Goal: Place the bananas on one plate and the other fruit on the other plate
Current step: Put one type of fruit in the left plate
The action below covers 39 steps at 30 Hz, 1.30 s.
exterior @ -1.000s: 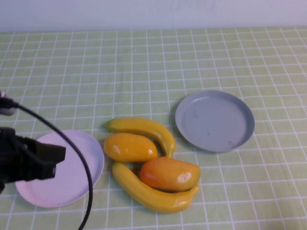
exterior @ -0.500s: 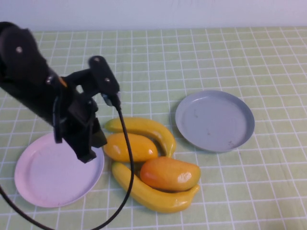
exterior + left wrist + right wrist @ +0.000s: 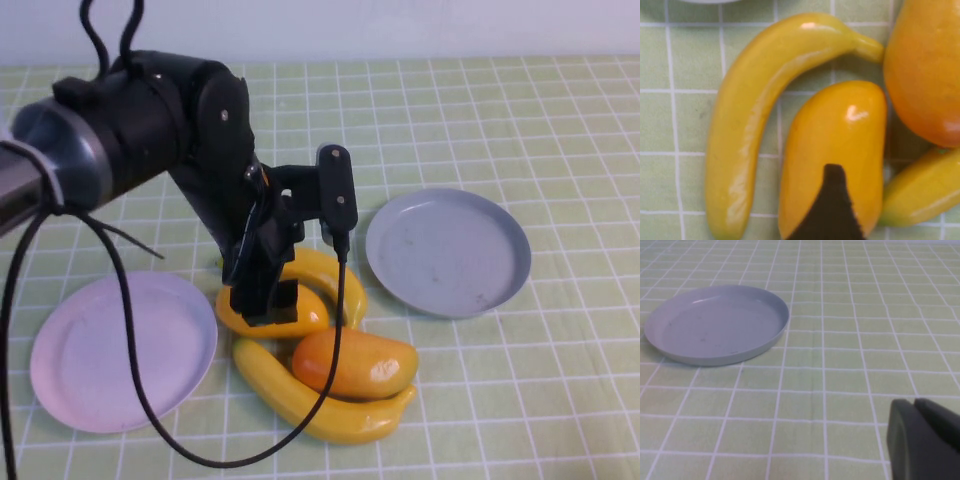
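My left gripper (image 3: pixel 265 303) is open and low over the yellow mango-like fruit (image 3: pixel 305 318), which it mostly covers. In the left wrist view one dark finger (image 3: pixel 832 210) lies over this fruit (image 3: pixel 835 140). The orange fruit (image 3: pixel 355 362) lies beside it. One banana (image 3: pixel 335 275) curves behind them and the other banana (image 3: pixel 300 405) curves in front. The pink plate (image 3: pixel 90 350) is empty at the left. The grey-blue plate (image 3: pixel 447 250) is empty at the right. My right gripper (image 3: pixel 914 404) is shut and empty near the grey-blue plate (image 3: pixel 715 322), out of the high view.
The table has a green checked cloth (image 3: pixel 520 120). The left arm's black cable (image 3: pixel 130 370) loops over the pink plate and in front of the fruit. A pale wall runs along the far edge.
My left arm has swung from the left side, over the pink plate, to above the fruit pile and come down on the yellow fruit. The fruit and plates have not moved.
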Each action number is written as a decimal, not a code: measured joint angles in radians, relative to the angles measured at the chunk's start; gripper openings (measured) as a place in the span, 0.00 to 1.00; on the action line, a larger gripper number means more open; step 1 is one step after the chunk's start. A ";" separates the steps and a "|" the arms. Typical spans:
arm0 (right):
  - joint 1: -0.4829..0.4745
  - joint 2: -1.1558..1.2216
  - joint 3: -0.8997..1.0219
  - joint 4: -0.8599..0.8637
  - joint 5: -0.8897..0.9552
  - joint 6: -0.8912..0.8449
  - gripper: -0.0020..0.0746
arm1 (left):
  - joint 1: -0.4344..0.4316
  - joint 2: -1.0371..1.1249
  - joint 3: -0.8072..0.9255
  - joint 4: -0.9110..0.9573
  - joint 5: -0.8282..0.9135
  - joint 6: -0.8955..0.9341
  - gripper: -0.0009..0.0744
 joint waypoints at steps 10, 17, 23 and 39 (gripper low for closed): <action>0.000 0.000 0.000 0.000 0.000 0.000 0.01 | 0.000 0.088 0.000 0.034 -0.111 0.079 0.90; 0.000 0.000 0.000 0.000 0.000 0.000 0.01 | 0.000 0.128 0.000 0.046 -0.130 0.117 0.90; 0.000 0.000 0.000 0.000 0.000 0.000 0.01 | 0.000 0.158 -0.001 0.053 -0.130 0.119 0.90; 0.000 0.000 0.000 0.000 0.000 0.000 0.01 | 0.000 0.220 -0.004 0.079 -0.164 0.119 0.76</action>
